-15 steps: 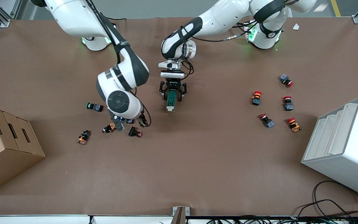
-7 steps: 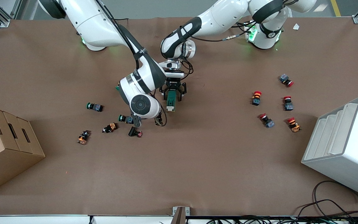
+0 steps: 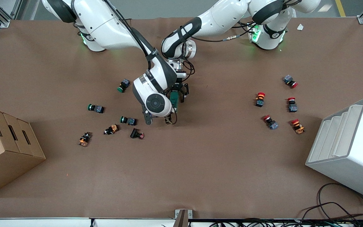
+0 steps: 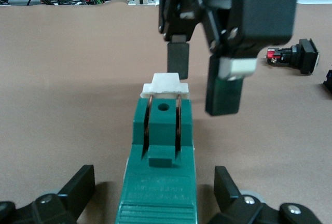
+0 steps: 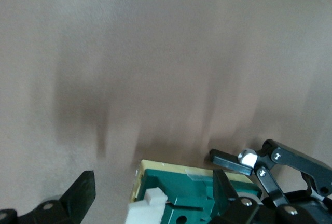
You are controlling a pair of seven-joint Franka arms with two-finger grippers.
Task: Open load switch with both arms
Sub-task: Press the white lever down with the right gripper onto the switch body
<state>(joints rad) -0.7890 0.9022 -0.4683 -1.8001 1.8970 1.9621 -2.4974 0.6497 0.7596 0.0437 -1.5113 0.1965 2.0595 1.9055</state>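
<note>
Left gripper is open around the load switch mid-table; right gripper, fingers apart over its white tab, should centre before pinching and pulling.

Push buttons lie scattered on the brown table, between a cardboard box and a white rack.

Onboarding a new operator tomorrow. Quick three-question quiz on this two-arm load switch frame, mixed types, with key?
1. True or false: the left gripper is shut on the load switch.
2. The right gripper, over the switch's tab end, is: A open; B shut on the tab; C shut on a push button.
3. Fill in: the tab's colour is ___.
Key: 1 false; 2 A; 3 white.
</note>
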